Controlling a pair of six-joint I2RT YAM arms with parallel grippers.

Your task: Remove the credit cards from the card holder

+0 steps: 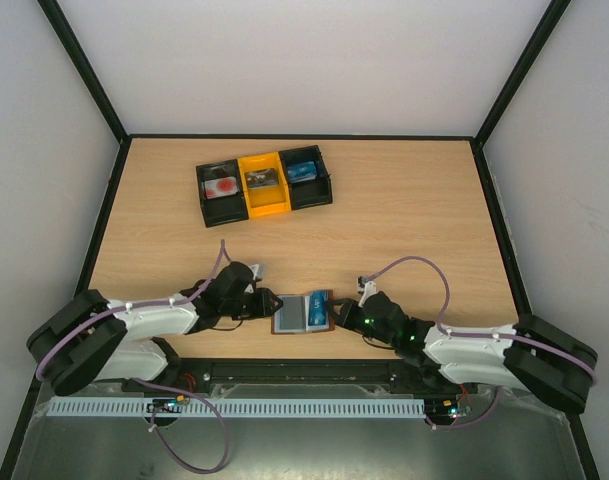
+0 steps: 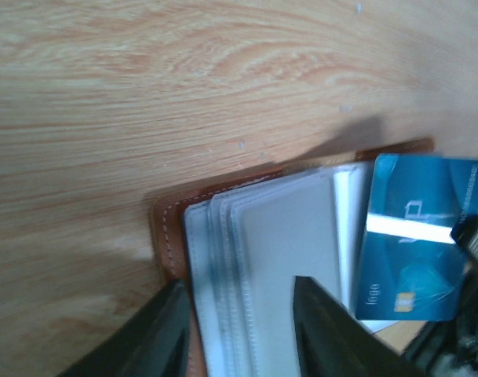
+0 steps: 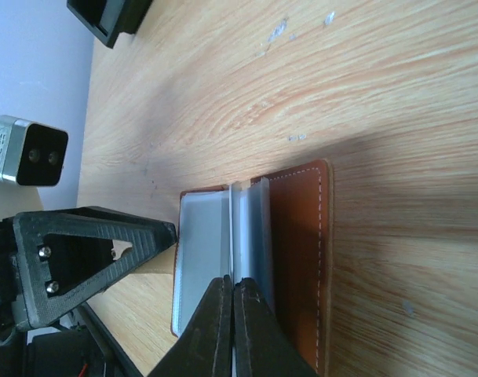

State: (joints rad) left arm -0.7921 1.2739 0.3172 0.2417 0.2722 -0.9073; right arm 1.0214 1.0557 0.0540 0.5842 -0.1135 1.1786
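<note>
The reddish-brown card holder (image 1: pixel 292 318) lies open near the table's front edge, its grey-blue sleeves (image 2: pixel 262 251) fanned up. A bright blue credit card (image 1: pixel 320 303) stands at its right side, and my right gripper (image 1: pixel 341 312) is shut on it. In the left wrist view the credit card (image 2: pixel 419 236) sticks out past a clear sleeve. In the right wrist view the card (image 3: pixel 233 224) shows edge-on between the closed jaws of the right gripper (image 3: pixel 232 281), beside the brown cover (image 3: pixel 297 259). My left gripper (image 1: pixel 271 303) is open, with the left gripper's jaws (image 2: pixel 240 284) straddling the holder's left edge.
A black-and-yellow three-bin tray (image 1: pixel 264 185) with cards in its bins stands at the back of the table; its corner (image 3: pixel 109 20) shows in the right wrist view. The left arm's finger (image 3: pixel 105 251) reaches the holder's left edge. Black frame rails border the table.
</note>
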